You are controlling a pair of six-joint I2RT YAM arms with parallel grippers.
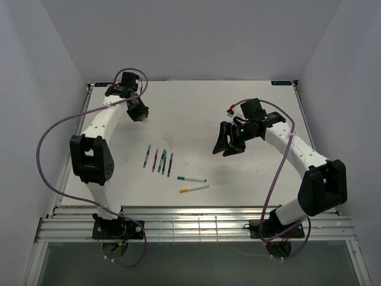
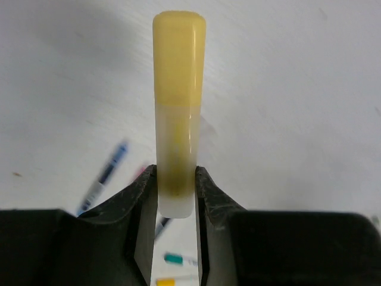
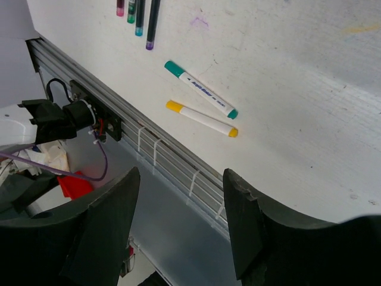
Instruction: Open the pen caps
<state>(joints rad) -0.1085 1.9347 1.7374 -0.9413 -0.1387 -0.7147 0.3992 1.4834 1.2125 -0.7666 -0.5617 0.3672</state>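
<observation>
My left gripper (image 2: 177,179) is shut on a thick yellow highlighter (image 2: 178,137), which stands straight out from the jaws. The highlighter's opaque yellow end (image 2: 178,53) points away, and its pale translucent part sits between the fingers. From above, the left gripper (image 1: 139,113) hangs over the table's far left. Several slim dark pens (image 1: 159,160) lie side by side at mid-table. Near them are a white pen with green ends (image 1: 191,178) and a white pen with yellow ends (image 1: 194,188). My right gripper (image 1: 226,146) hovers open and holds nothing, to the right of the pens.
A small clear piece (image 1: 171,140) lies just beyond the dark pens. In the right wrist view the green-ended pen (image 3: 200,89) and yellow-ended pen (image 3: 201,118) lie close to the table's slotted near rail (image 3: 149,143). White walls enclose the table on three sides.
</observation>
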